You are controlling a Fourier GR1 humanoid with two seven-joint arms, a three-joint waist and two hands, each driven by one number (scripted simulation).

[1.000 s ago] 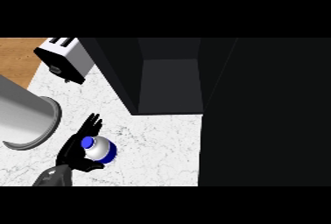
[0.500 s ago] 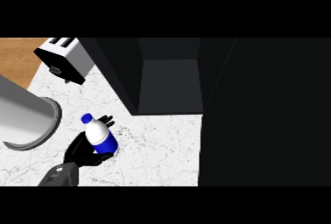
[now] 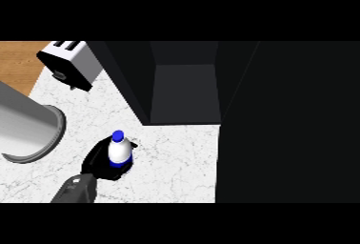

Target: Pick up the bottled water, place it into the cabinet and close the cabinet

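One hand (image 3: 98,164) holds the bottled water (image 3: 120,150) over the marble counter (image 3: 175,162).
Only the left hand shows, its black fingers curled round the bottle's body from about seven o'clock, leaving the blue cap pointing toward twelve; the right hand is out of sight. The bottle sits at roughly eight o'clock from the open cabinet (image 3: 184,93), near its mouth, likely held by the body so the cap end can enter first. A toaster (image 3: 70,66) and grey pot (image 3: 25,131) stand at ten o'clock.
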